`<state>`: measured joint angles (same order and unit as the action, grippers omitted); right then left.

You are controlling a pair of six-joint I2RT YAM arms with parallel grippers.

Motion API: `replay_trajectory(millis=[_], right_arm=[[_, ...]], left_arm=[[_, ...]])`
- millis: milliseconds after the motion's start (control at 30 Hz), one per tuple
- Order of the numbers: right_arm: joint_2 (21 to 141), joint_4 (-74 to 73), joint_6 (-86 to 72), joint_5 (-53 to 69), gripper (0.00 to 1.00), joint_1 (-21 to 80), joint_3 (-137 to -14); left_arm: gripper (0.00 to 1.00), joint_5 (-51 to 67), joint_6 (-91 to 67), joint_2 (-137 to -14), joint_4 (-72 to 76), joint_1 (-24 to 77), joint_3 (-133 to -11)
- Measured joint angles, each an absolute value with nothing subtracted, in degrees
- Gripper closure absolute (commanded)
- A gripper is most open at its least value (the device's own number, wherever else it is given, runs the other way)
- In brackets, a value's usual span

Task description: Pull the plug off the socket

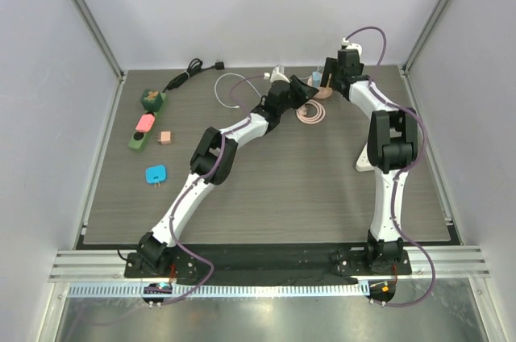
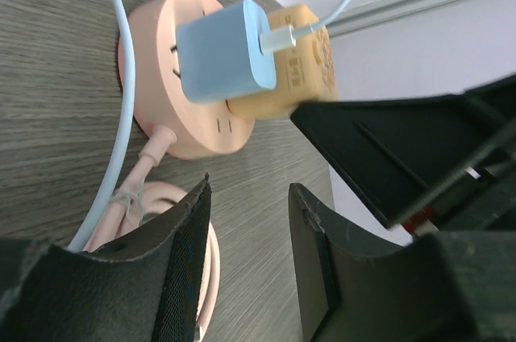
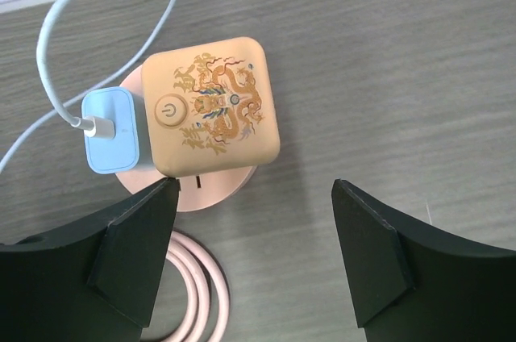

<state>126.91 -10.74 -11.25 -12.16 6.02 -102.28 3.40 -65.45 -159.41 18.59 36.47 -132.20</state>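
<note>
Plug (image 3: 113,131) sits at 9 o'clock on the socket (image 3: 211,108), so right gripper (image 3: 256,197) and left gripper (image 2: 248,197) hover close, fingers apart and empty, guessing brace-and-pull setup.

Top cam: blue plug (image 1: 316,78) is small but visible. Right wrist cam: pink cord coil (image 3: 211,298) gets chopped by the bottom edge.
</note>
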Motion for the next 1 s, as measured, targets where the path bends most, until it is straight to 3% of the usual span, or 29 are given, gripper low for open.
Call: replay_trajectory(millis=[700, 867, 967, 1000], right_arm=[[131.9, -5.85, -7.6, -6.26, 0.22, 5.58, -107.37], [133.05, -4.62, -7.64, -4.08, 0.28, 5.23, -108.71], [134.19, -4.14, -7.53, -3.11, 0.41, 5.13, -109.23], [134.34, -3.9, -7.51, -2.79, 0.51, 5.1, -109.43]], left_arm=[[0.56, 3.25, -64.51, -159.57, 18.15, 36.64, -132.38], [0.61, 3.25, -63.96, -159.57, 18.04, 36.64, -132.38], [0.61, 3.25, -63.83, -159.57, 17.72, 36.64, -132.38], [0.61, 3.25, -63.79, -159.57, 17.72, 36.64, -132.38]])
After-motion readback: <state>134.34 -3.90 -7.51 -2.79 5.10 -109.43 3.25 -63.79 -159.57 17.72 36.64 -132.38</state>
